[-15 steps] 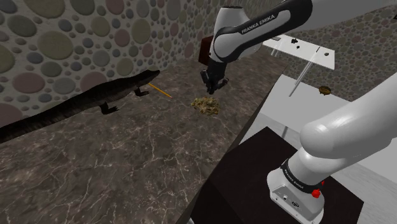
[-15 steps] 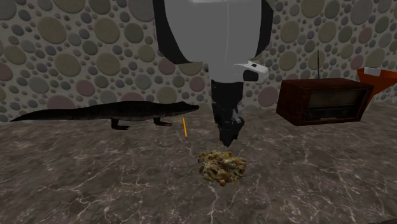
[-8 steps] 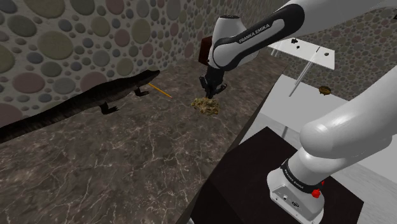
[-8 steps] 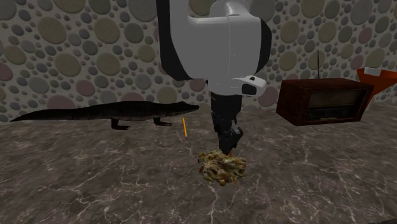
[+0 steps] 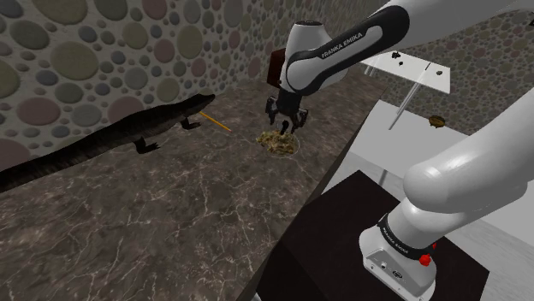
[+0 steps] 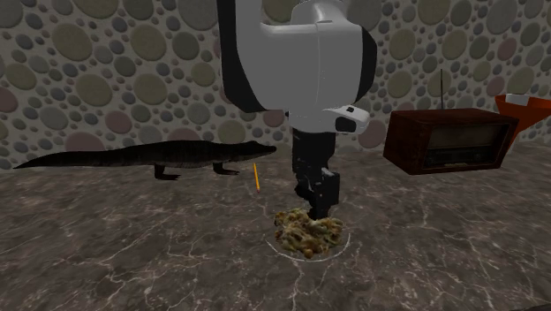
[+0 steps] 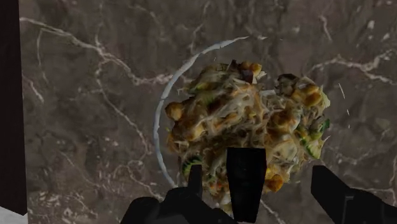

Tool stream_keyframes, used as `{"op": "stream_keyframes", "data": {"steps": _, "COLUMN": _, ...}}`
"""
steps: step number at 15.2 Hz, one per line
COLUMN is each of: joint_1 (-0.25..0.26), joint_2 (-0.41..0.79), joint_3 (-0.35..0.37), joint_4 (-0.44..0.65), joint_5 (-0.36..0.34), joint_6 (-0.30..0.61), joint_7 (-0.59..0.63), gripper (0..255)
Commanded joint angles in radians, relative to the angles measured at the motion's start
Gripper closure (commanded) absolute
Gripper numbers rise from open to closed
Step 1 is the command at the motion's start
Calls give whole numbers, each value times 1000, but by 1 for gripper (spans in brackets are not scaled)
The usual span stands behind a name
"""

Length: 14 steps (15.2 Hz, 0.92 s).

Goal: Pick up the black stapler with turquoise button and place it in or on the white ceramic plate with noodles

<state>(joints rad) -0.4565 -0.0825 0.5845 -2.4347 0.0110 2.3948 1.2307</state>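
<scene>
The gripper (image 5: 284,123) is all black, with two blocky fingers (image 7: 332,189) pointing straight down. The fingers stand wide apart and clasp nothing.

The stapler (image 7: 247,182) shows as a plain black rectangular block, standing on end between the fingers. In the wrist view a gap separates it from the finger on each side, and it sits nearer one finger than the other. Its lower end rests in the noodles (image 7: 245,118), directly under the gripper.

The noodles form a lumpy, tangled heap, pale yellow-brown with green and dark flecks. The plate (image 7: 158,121) beneath them is round and flat. Its thin white rim shows as an arc around the heap, with the far side covered by food.

The plate lies on a counter (image 7: 83,114) of dark brown marble with white veins. Further along the counter, towards the shoulder view's left:
- a long, dark, rough-skinned crocodile figure (image 5: 128,130) lies against the wall;
- a thin orange pencil (image 6: 256,177) lies just beside its snout.

A boxy brown radio (image 6: 450,141) with an upright aerial stands at the second exterior view's right. The wall (image 6: 106,79) carries a pattern of rounded pebbles in muted colours.
</scene>
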Motion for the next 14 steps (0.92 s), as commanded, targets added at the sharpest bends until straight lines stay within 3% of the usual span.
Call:
{"op": "stream_keyframes", "data": {"steps": 1, "joint_1": 0, "joint_2": 0, "joint_3": 0, "joint_4": 0, "joint_5": 0, "joint_6": 0, "joint_7": 0, "gripper": 0}}
{"op": "stream_keyframes", "data": {"steps": 3, "joint_1": 0, "joint_2": 0, "joint_3": 0, "joint_4": 0, "joint_5": 0, "joint_6": 0, "joint_7": 0, "gripper": 0}}
{"op": "stream_keyframes", "data": {"steps": 7, "joint_1": 12, "joint_2": -100, "joint_3": -16, "joint_4": 50, "joint_5": 67, "joint_6": -137, "joint_7": -50, "gripper": 0}}
{"op": "stream_keyframes", "data": {"steps": 14, "joint_1": 13, "joint_2": -100, "joint_3": -17, "joint_4": 50, "joint_5": 67, "joint_6": -137, "joint_7": -50, "gripper": 0}}
